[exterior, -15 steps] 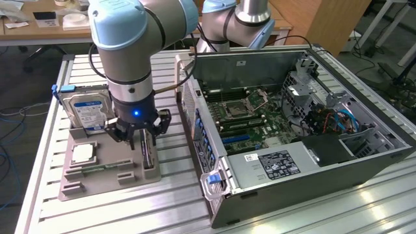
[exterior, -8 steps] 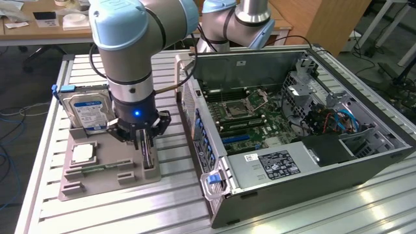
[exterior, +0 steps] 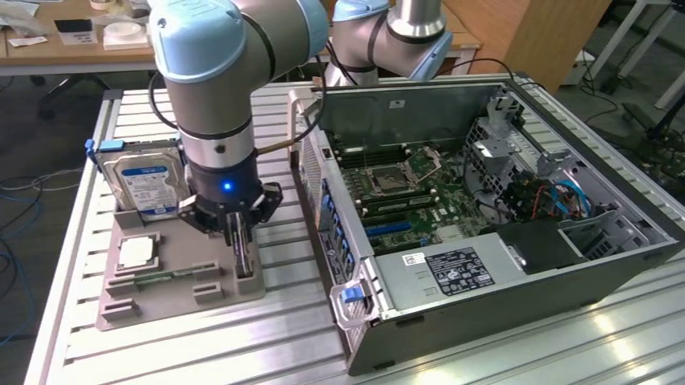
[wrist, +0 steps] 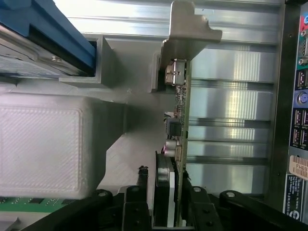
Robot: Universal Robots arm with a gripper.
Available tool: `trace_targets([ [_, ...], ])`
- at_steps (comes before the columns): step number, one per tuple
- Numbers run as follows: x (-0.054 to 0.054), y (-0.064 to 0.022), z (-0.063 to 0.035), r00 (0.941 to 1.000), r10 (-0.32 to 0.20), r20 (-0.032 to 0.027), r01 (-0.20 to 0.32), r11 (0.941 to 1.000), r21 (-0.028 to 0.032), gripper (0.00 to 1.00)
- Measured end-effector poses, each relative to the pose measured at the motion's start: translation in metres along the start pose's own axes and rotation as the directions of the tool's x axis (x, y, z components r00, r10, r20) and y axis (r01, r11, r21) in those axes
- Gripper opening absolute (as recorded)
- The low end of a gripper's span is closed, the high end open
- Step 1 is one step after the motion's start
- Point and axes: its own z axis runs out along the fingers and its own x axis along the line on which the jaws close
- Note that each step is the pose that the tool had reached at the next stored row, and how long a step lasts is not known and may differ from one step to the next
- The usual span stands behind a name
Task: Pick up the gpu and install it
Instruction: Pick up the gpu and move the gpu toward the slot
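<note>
Gripper (exterior: 237, 239) was down over the grey printed holder (exterior: 160, 301) on the slatted aluminium counter (exterior: 289, 337), at the exterior view's left of the open computer case (exterior: 514, 305). The gpu (exterior: 247, 265) stood on edge in a slot on the holder's case-side edge, not lifted clear.

In the wrist view the gpu (wrist: 180, 103) was seen edge-on, with its silver end bracket (wrist: 190, 41) at the end away from the gripper (wrist: 174, 168). The fingers (wrist: 162, 192) were narrow, part open on either side of the card near its other end.

The hard drive (exterior: 150, 180) with the blue-white label stood upright at the back of the holder, behind the arm. The CPU chip (exterior: 137, 253) lay flat in its pocket, and a green RAM stick (exterior: 160, 277) lay just in front of it. The motherboard (exterior: 396, 180) was exposed inside the case. The case's rear ports (wrist: 298, 120) were close beside the holder. A second arm (exterior: 396, 32) stood behind the case.
</note>
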Motion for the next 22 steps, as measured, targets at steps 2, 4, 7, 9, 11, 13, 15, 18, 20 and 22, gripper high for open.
trace_targets([
  [2,-0.0003,0.0,0.0,1.0,0.0,-0.0001,0.0,1.0,0.0001,0.34],
  [4,-0.0006,0.0,0.0,1.0,0.0,0.0,0.0,1.0,0.0,0.28],
  [7,-0.0007,0.0,0.0,1.0,0.0,0.0,0.0,1.0,0.0,0.28],
  [9,-0.0007,0.0,0.0,1.0,0.0,0.0,0.0,1.0,0.0,0.28],
  [11,-0.0007,0.0,0.0,1.0,0.0,0.0,0.0,1.0,0.0,0.28],
  [13,-0.0007,0.0,0.0,1.0,0.0,0.0,0.0,1.0,0.0,0.28],
  [15,-0.0007,0.0,0.0,1.0,0.0,0.0,0.0,1.0,0.0001,0.28],
  [18,-0.0007,0.0,0.0,1.0,0.0,-0.0001,0.0,1.0,0.0,0.28],
  [20,-0.0008,0.0001,-0.0015,1.0,0.0,0.0001,0.0,1.0,0.0,0.28],
  [22,-0.0008,0.0001,-0.0063,1.0,0.0,0.0,0.0,1.0,0.0,0.28],
])
